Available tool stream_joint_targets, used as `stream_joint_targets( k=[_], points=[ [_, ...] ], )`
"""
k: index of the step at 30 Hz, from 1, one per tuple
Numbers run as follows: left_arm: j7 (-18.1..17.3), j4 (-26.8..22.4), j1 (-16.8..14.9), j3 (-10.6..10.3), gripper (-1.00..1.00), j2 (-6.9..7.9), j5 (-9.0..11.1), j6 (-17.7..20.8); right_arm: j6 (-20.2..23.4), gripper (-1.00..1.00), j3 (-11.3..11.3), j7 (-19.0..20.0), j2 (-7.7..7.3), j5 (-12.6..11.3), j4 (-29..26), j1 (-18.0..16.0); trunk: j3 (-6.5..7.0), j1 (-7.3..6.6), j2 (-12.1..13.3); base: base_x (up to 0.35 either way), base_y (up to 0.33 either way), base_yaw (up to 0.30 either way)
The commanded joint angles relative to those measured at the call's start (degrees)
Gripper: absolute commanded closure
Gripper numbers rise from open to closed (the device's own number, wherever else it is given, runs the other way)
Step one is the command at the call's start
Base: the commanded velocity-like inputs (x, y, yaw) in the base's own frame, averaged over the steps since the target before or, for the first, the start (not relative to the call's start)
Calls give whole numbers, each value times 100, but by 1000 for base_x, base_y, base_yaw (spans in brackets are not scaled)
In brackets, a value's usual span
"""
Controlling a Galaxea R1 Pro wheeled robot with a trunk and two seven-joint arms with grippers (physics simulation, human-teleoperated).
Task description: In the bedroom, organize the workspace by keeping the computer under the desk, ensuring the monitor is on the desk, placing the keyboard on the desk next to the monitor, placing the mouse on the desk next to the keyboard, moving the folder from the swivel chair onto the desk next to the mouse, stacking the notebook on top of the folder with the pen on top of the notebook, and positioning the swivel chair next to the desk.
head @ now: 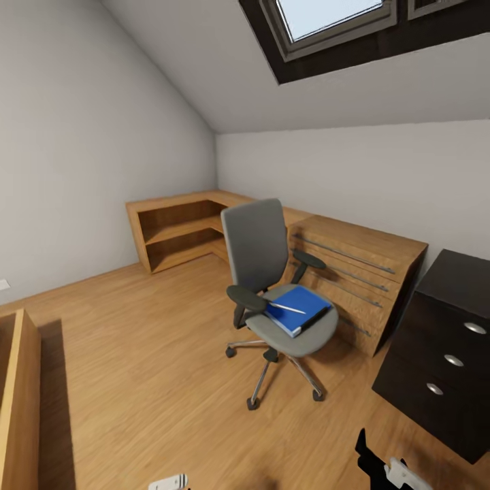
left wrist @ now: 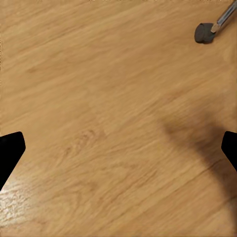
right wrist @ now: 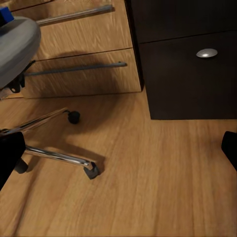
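Observation:
The grey swivel chair (head: 262,262) stands mid-floor, facing right. On its seat lies the blue folder (head: 299,309) with the white pen (head: 286,308) across it. The desk's dark drawer unit (head: 442,347) stands to the chair's right. My left gripper (left wrist: 118,153) is open over bare floor, a chair caster (left wrist: 205,32) just ahead of it. My right gripper (right wrist: 118,150) is open low over the floor, between the chair's chrome base (right wrist: 54,155) and the drawer unit (right wrist: 192,74). A corner of the folder (right wrist: 5,15) peeks over the seat. Monitor, keyboard, mouse and notebook are out of view.
A low light-wood cabinet (head: 354,279) with drawers stands behind the chair and runs into open corner shelves (head: 180,228). Another wooden piece (head: 20,395) stands at the near left. Wood floor (head: 150,354) stretches between me and the chair.

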Motion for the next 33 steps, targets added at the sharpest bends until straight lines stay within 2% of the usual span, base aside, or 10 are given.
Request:
stream_joint_targets(
  k=[1, 8, 15, 22, 33],
  points=[
    [45, 3, -3, -39, -100, 6, 60, -26, -17, -100, -49, 60, 1, -14, 11, -6, 13, -23, 39, 0, 0, -5],
    [45, -1, -3, -39, -100, 6, 60, -27, -17, -100, -49, 60, 3, -13, 11, -6, 139, -177, 320, -90, 0, -2],
    [45, -1, -3, -39, -100, 9, 60, -34, -17, -100, -49, 60, -3, -13, 11, -6, 265, -331, 601, -284, 0, -9],
    [44, -3, -3, -34, -100, 12, 65, -37, -17, -100, -49, 60, -5, -13, 11, -6, 390, -485, 881, -268, 0, -123],
    [45, -3, -3, -31, -100, 15, 69, -45, -16, -100, -49, 69, 0, -13, 11, -6, 588, -726, 1323, -36, 0, -54]
  ],
)
